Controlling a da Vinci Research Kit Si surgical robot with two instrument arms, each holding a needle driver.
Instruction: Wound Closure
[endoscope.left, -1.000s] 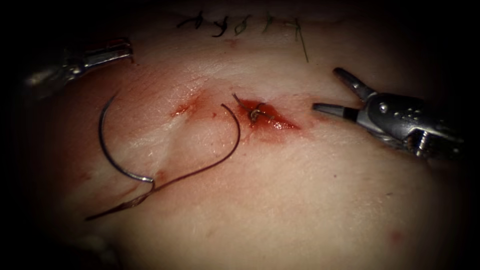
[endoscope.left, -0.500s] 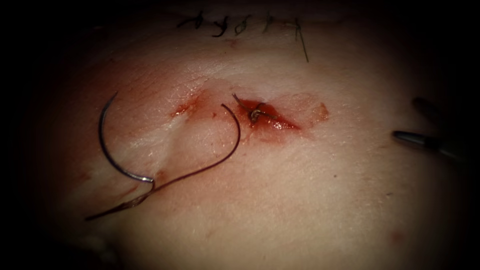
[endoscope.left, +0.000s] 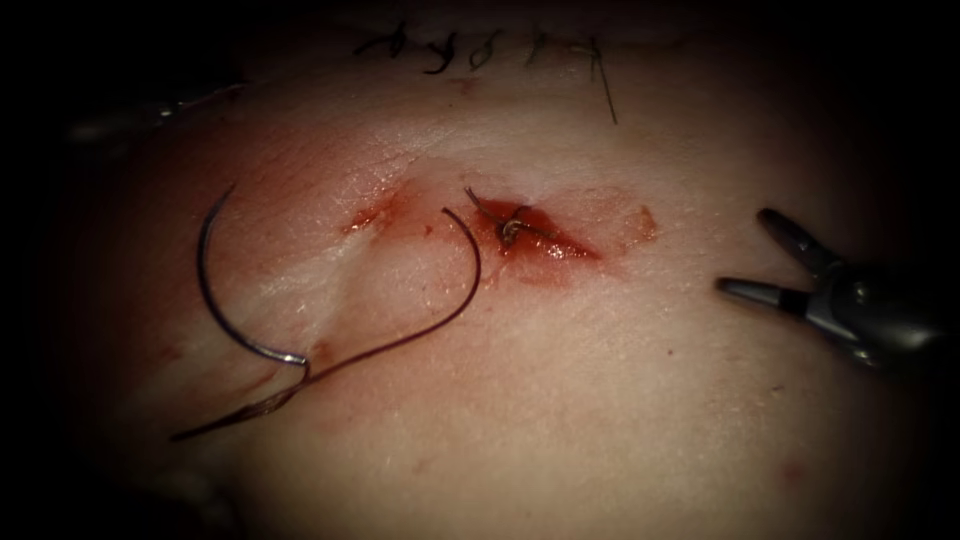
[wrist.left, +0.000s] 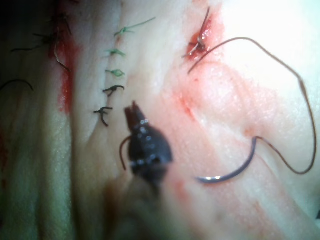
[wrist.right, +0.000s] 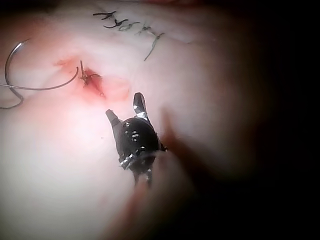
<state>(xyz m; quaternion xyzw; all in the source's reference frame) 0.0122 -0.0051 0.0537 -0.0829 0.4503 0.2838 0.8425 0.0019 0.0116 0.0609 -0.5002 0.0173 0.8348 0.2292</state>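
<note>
Needle (endoscope.left: 222, 300) lies free on the tissue (endoscope.left: 560, 400), left of the cut (endoscope.left: 520, 235), thread (endoscope.left: 420, 330) attached. Right gripper (endoscope.left: 755, 255) is spread apart, empty. Left gripper (wrist.left: 134, 111) is together, empty.

Row of older dark stitches (endoscope.left: 440, 45) — some green — along the far edge

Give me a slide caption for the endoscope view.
Needle lies free on tissue left of the cut; right tool open, empty.

Right tool (endoscope.left: 765, 262) with jaws spread and empty; left tool (wrist.left: 134, 112) with jaws together, empty.
</note>
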